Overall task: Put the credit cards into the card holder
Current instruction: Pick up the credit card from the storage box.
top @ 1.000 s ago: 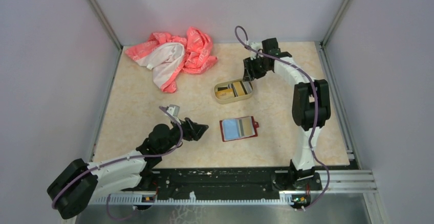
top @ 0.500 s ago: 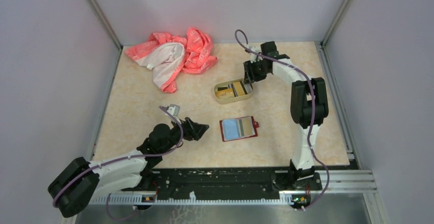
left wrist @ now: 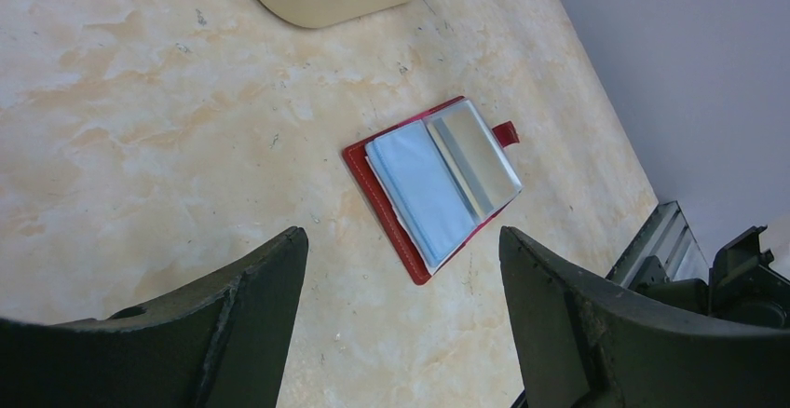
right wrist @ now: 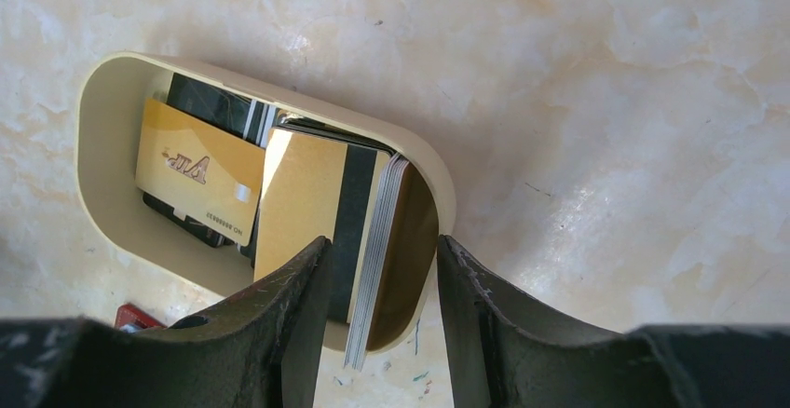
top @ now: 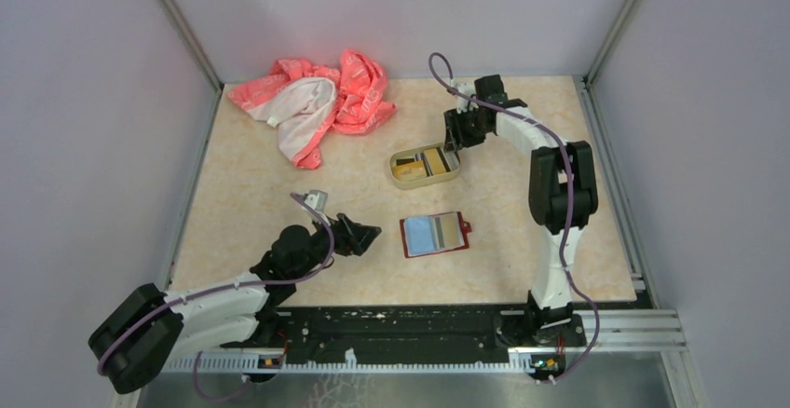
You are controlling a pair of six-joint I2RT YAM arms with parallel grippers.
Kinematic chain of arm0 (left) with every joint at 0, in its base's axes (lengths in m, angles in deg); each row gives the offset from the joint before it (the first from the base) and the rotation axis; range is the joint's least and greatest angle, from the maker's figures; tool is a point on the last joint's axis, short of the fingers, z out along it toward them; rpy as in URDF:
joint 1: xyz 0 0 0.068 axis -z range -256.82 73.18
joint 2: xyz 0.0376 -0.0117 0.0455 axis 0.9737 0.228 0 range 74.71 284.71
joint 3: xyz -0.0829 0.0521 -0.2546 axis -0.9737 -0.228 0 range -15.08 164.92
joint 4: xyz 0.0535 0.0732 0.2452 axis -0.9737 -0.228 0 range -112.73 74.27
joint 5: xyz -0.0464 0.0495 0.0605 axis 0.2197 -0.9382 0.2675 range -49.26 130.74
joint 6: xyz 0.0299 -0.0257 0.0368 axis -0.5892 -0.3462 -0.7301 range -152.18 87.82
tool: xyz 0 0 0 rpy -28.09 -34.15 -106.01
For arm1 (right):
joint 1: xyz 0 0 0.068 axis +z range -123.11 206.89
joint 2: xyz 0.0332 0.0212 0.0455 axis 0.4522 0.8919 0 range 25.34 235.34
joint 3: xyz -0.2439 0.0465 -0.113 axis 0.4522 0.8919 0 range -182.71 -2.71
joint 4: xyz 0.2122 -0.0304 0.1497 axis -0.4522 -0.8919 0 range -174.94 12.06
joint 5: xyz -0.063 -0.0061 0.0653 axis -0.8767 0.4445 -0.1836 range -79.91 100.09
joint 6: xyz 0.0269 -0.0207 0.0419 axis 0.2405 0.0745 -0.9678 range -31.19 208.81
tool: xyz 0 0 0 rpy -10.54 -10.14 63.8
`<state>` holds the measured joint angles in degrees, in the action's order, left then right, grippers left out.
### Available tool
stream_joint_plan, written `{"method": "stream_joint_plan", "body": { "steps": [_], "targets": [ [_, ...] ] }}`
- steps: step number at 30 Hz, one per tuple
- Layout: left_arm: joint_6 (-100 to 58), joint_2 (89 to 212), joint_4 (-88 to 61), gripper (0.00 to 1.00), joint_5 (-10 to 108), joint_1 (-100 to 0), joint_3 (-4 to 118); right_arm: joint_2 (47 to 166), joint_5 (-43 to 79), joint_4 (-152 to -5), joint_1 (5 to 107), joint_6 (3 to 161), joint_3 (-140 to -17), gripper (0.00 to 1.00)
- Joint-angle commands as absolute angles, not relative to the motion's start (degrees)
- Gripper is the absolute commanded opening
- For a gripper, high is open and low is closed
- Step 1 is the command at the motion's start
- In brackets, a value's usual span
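Observation:
The card holder is a dark-red wallet lying open on the table, with a pale blue card in the left pocket and a grey one on the right. It also shows in the left wrist view. My left gripper is open and empty, just left of the wallet. The credit cards lie in a tan tin tray. In the right wrist view a stack of cards, gold on top, leans on edge in the tray. My right gripper is open, its fingers on either side of the stack's edge.
A gold VIP card and a dark card lie flat in the tray's left half. A pink and white cloth lies bunched at the back left. Grey walls close in the table on three sides.
My right arm has shifted slightly over the tray's right end and its elbow has moved left. The left arm and the wallet have not moved.

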<state>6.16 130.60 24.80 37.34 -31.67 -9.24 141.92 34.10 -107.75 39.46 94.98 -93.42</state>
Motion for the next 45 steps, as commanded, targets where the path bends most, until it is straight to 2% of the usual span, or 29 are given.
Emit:
{"method": "stream_joint_plan", "body": {
  "steps": [1, 5, 10, 15, 19, 34, 42, 45],
  "targets": [
    [6.9, 131.4, 27.4, 0.81, 38.4, -32.0, -9.8, 141.7, 33.6, -106.1, 39.0, 94.3, -93.6, 0.45],
    [7.3, 131.9, 27.9, 0.81, 38.5, -32.0, -10.0, 141.8, 33.9, -106.2, 39.0, 94.3, -93.6, 0.45],
    [7.5, 132.4, 28.5, 0.81, 38.7, -32.0, -10.2, 141.6, 34.7, -106.6, 39.1, 94.4, -93.8, 0.37],
    [7.8, 132.6, 29.1, 0.81, 38.7, -32.0, -10.5, 140.6, 34.8, -106.5, 39.1, 94.7, -93.4, 0.36],
    [8.0, 132.8, 29.5, 0.81, 39.0, -32.0, -10.6, 140.8, 35.2, -107.0, 39.0, 94.9, -93.5, 0.26],
    [8.7, 133.6, 30.5, 0.81, 39.4, -32.0, -10.6, 144.8, 34.1, -111.0, 39.2, 95.7, -95.9, 0.24],
    [8.7, 134.8, 30.7, 0.81, 40.0, -32.0, -9.8, 147.7, 36.6, -112.3, 39.8, 94.9, -97.1, 0.23],
    [8.6, 135.0, 30.8, 0.81, 40.1, -32.0, -9.6, 148.0, 38.6, -112.2, 39.8, 94.0, -97.2, 0.20]
  ]
}}
